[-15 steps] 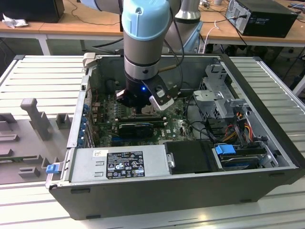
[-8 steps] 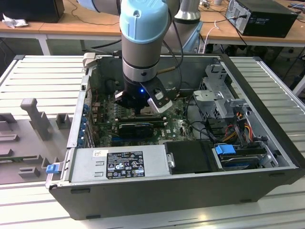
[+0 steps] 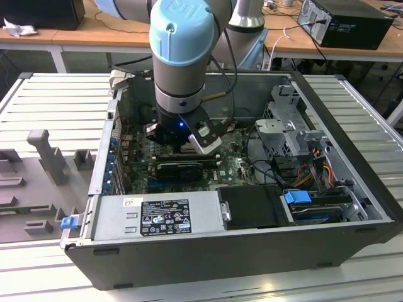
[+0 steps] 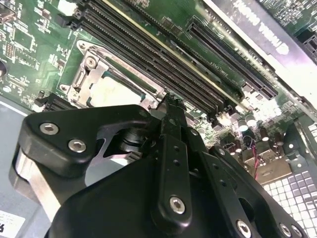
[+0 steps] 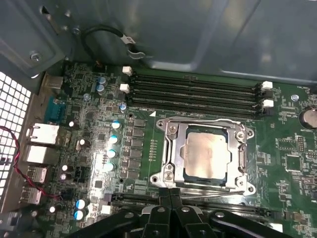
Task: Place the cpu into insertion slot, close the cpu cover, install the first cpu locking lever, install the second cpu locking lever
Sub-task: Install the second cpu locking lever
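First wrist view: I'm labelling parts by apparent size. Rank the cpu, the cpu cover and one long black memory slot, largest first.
1. Memory slot, the longest but thin.
2. cpu cover, the silvery frame around the chip.
3. cpu, sitting inside the frame's window.
Slot against cover is unsure: longer, yet narrower.

Arm (image 3: 182, 56) pointing down, claw (image 5: 170, 194) fingers together

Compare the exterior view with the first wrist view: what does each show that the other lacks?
Exterior view alone: the arm reaching down into the open computer case, the power supply and drive bays.

First wrist view alone: the cpu seated in the insertion slot, the cpu cover closed over it, and the memory slots.

Both: the green motherboard and the gripper above it.
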Robot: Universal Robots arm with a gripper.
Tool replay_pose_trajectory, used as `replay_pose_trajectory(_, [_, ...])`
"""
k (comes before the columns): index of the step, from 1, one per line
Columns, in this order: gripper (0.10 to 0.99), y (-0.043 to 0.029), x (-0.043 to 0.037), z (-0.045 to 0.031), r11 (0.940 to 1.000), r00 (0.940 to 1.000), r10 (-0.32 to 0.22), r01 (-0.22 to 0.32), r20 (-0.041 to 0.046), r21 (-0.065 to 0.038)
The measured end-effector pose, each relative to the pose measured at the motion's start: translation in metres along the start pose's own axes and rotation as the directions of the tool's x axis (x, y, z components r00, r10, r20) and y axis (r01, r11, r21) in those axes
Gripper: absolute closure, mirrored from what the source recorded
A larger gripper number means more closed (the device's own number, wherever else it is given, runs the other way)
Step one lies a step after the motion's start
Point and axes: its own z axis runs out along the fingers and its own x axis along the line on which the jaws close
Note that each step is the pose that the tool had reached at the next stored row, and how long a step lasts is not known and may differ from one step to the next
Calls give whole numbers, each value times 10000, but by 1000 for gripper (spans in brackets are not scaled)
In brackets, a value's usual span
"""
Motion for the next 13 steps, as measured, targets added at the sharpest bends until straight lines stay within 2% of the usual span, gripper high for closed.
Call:
replay_pose_trajectory(1, [980, -5, 6, 11, 10000, 10000, 0, 0, 8, -76])
replay_pose_trajectory(3, [980, -13, 12, 31, 9999, 10000, 0, 0, 16, -158])
replay_pose_trajectory(9, [980, -58, 41, 125, 9995, 10000, -2, 3, 29, -300])
replay_pose_trajectory(11, [980, -67, 84, 151, 9987, 10000, 1, 2, 51, -514])
replay_pose_trajectory(13, [980, -72, 86, 171, 9983, 10000, 0, 4, 57, -579])
